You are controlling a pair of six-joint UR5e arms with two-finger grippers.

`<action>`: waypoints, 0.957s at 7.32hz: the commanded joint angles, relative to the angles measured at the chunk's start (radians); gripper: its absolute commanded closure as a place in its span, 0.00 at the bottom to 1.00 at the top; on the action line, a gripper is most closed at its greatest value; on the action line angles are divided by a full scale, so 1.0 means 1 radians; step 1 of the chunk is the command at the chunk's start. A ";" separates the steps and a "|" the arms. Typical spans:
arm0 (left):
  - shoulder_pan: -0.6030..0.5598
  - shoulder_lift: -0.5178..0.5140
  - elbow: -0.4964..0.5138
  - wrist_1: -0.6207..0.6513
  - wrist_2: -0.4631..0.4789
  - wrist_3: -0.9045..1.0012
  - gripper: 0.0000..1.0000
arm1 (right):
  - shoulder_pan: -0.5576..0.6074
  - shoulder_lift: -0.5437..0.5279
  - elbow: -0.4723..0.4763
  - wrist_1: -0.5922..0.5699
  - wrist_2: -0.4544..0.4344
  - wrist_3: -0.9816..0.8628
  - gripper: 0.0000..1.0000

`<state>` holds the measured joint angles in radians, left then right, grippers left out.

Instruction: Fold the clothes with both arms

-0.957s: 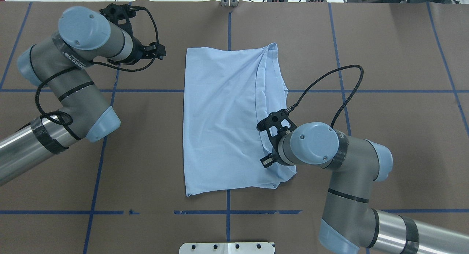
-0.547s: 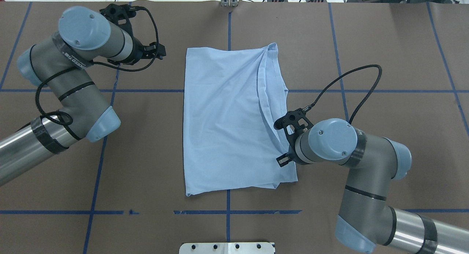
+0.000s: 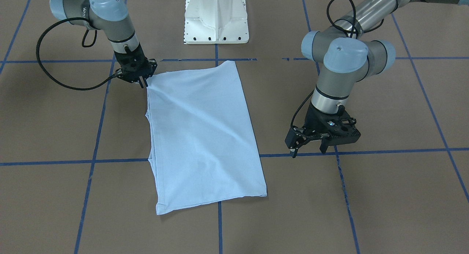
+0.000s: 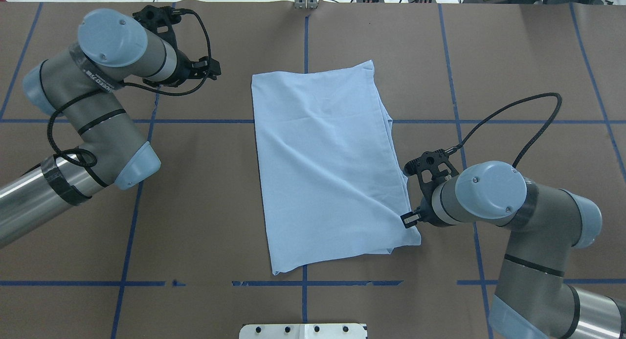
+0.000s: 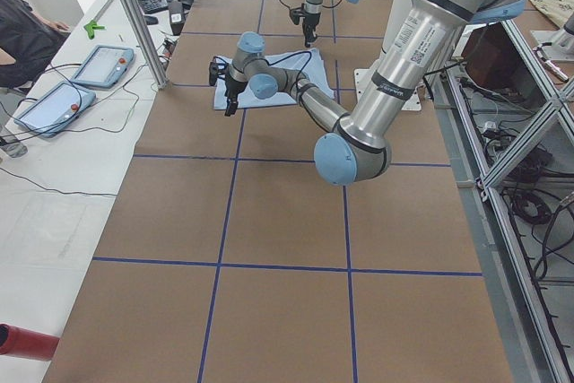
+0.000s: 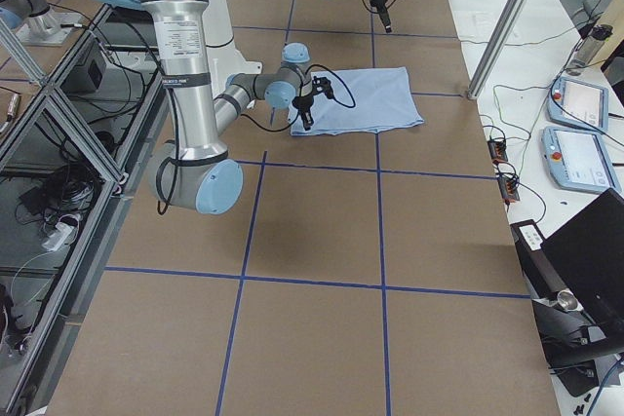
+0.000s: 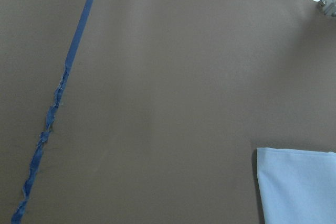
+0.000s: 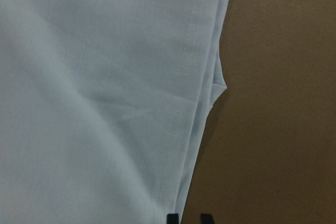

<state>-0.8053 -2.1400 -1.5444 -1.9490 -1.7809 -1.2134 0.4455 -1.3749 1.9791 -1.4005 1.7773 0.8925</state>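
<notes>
- Placement: the light blue T-shirt (image 4: 327,163) lies mid-bench (image 4: 195,207) as a long folded rectangle, slightly skewed, with its layered edges along the robot's right side.
- The right fingers (image 8: 172,219) are drawn close together on that edge near the robot-side corner. They appear to be letting go of the stacked hems, and a diagonal crease (image 4: 342,177) runs across the cloth towards them.
- The left fingers (image 3: 294,149) are spread and hover over bare bench near the far left corner, touching nothing.
- The step in hand is probably squaring the rectangle before the next fold.
- To do it well, the pull should be low and gentle, parallel to the bench, so the layers do not slide apart.
- The pull should end once the crease flattens and the long edges run true with the blue tape lines (image 4: 306,40).
</notes>
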 commanded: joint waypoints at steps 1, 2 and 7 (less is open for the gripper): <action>0.000 0.000 0.027 -0.048 -0.002 0.000 0.00 | 0.048 0.040 -0.016 0.000 -0.001 0.013 0.00; 0.000 -0.001 0.026 -0.047 -0.003 0.000 0.00 | 0.079 0.080 -0.017 0.000 0.005 0.013 0.00; 0.033 0.009 -0.052 -0.047 -0.219 -0.273 0.00 | 0.133 0.198 -0.054 0.005 0.101 0.184 0.00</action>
<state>-0.7951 -2.1382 -1.5661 -1.9950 -1.9345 -1.3536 0.5676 -1.1854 1.9252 -1.3967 1.8351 1.0369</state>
